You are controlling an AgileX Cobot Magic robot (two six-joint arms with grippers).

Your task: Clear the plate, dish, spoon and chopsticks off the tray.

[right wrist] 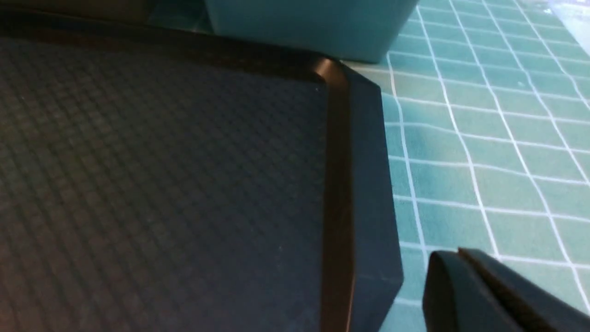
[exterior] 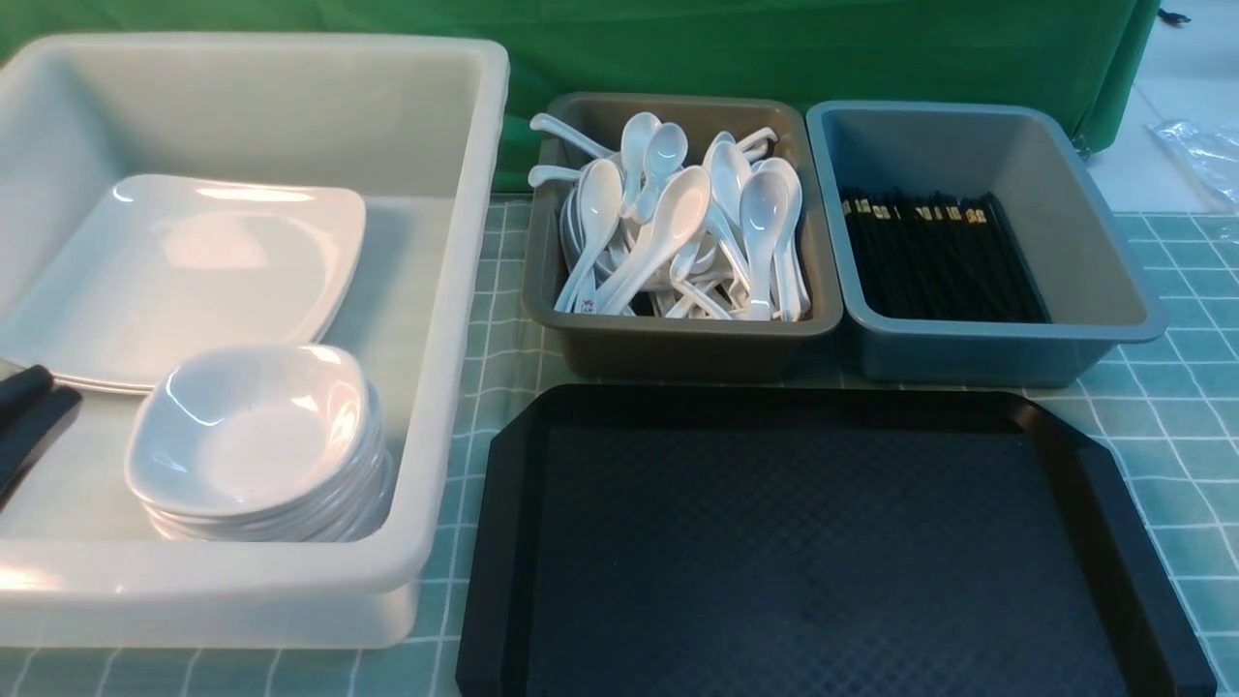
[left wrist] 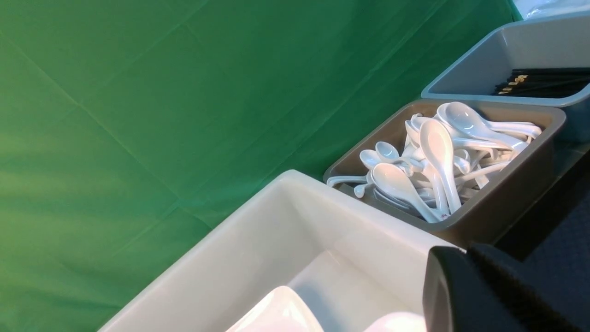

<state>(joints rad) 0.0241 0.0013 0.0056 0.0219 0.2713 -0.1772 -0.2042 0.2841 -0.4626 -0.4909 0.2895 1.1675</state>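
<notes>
The black tray [exterior: 813, 542] lies bare at the front, with nothing on it. A white square plate [exterior: 194, 271] tops a low stack in the white bin [exterior: 455, 290], and a small white dish [exterior: 252, 426] tops a stack beside it. White spoons [exterior: 678, 223] fill the brown bin [exterior: 678, 348]. Black chopsticks [exterior: 929, 252] lie in the blue-grey bin [exterior: 1094, 252]. My left gripper [exterior: 34, 407] is shut and empty over the white bin's near left side, close to the dish stack. My right gripper [right wrist: 458, 252] is shut and empty above the checked cloth just off the tray's right rim [right wrist: 341, 184].
The three bins stand along the back and left of the tray on a green checked tablecloth [exterior: 1181, 387]. A green curtain [left wrist: 161, 115] hangs behind them. The white bin's walls rise well above the stacks inside.
</notes>
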